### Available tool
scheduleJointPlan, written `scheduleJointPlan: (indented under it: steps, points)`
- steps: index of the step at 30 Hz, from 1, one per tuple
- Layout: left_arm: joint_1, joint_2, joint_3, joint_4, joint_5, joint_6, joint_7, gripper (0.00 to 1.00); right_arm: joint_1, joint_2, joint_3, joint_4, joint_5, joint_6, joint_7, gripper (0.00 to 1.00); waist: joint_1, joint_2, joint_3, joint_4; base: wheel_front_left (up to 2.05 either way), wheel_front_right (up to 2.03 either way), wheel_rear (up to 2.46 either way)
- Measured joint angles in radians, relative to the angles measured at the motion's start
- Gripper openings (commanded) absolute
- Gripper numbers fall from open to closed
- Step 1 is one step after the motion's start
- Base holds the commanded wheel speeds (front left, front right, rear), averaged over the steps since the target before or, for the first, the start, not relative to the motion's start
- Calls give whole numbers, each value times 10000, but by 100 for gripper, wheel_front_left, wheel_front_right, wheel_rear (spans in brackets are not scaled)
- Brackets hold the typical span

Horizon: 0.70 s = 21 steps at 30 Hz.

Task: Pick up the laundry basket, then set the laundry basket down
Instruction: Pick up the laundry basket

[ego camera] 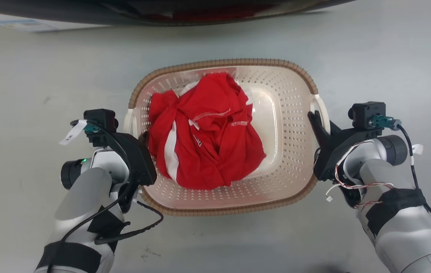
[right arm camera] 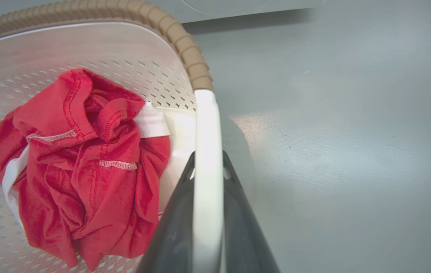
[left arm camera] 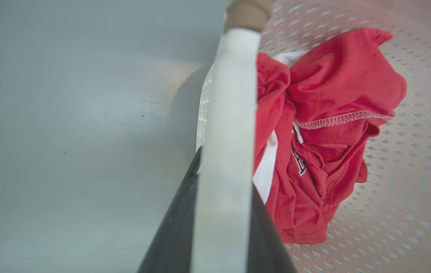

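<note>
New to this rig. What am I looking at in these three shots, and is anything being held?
It is a wheeled robot with two arms, each ending in a two-fingered pincer. The wide shot comes from a camera on its head, looking down. The other two come from cameras on its wrists, looking along the dark fingers.

On the grey floor sits a cream-white perforated plastic laundry basket with a brown woven-look rim. A crumpled red and white garment lies inside it.

The left pincer is closed on the basket's white left loop handle. The right pincer is closed on the white right loop handle. Whether the basket is lifted yet, I cannot tell.
</note>
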Motion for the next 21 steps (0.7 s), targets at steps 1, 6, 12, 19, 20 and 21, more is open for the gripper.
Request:
scheduleJointPlan:
  steps: [1,6,12,19,20,21]
  points:
    - [1,-17,8,119,-125,-2,81,0,-1,2,40,77,56,23,42,0,0,-1,-108,14,0,0,0]
    - [17,-113,56,688,-384,-75,629,0,0,33,313,545,270,36,437,0,0,-1,-810,82,0,0,0]
    - [35,-167,69,1170,-796,-79,1208,0,7,61,602,918,648,67,842,0,0,-1,-1676,140,0,0,0]
    - [184,-221,100,1553,-1024,-92,1827,0,128,77,888,1210,909,67,1243,0,-1,-1,-2542,219,0,0,0]
    - [212,-215,117,1605,-1099,-119,1937,0,164,77,911,1248,961,65,1308,0,-2,-1,-2663,233,0,0,0]
    - [260,-221,113,1647,-1166,-165,2029,0,197,63,940,1285,1028,67,1350,0,-2,-1,-2787,246,0,0,0]
